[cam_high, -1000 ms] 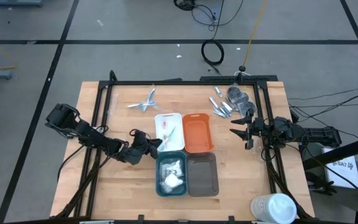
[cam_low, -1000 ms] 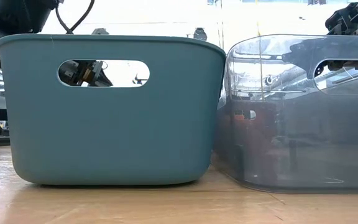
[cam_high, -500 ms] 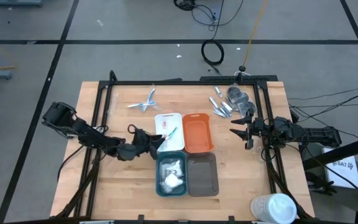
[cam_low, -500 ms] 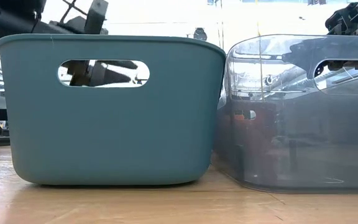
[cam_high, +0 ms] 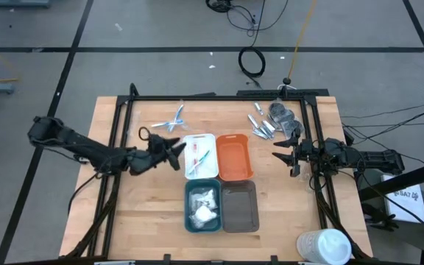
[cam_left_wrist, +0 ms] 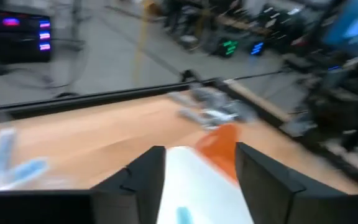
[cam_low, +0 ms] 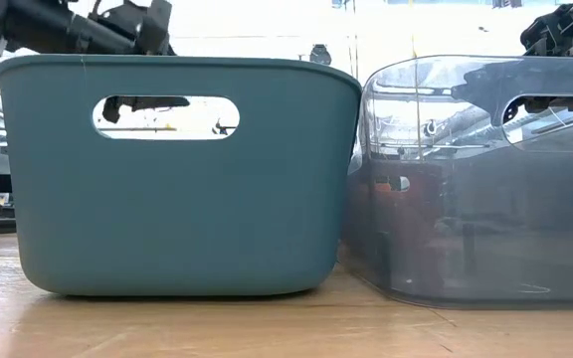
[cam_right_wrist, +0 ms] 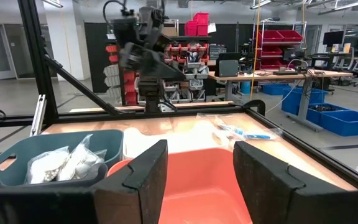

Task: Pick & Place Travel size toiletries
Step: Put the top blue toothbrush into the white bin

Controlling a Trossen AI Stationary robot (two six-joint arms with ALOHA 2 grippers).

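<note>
My left gripper is open and empty, just left of the white tray; its wrist view looks over that tray. Pink and blue clear-wrapped sticks lie in the white tray. More sticks lie on the table at the far left. White sachets fill the teal tray. Silver pieces and dark grey round pieces lie at the far right. My right gripper waits open and empty to the right of the orange tray, which shows in its wrist view.
The grey tray stands beside the teal one, in front of the orange tray. A big white cup stands at the near right corner. A black frame runs around the table. The low view shows the teal and grey tray walls, with my arms above them.
My left gripper has gone from the white tray's near left corner toward the table's far edge and a little left, rising as it went, with its arm stretching out. It has opened wider and is empty. My right arm has kept still.
</note>
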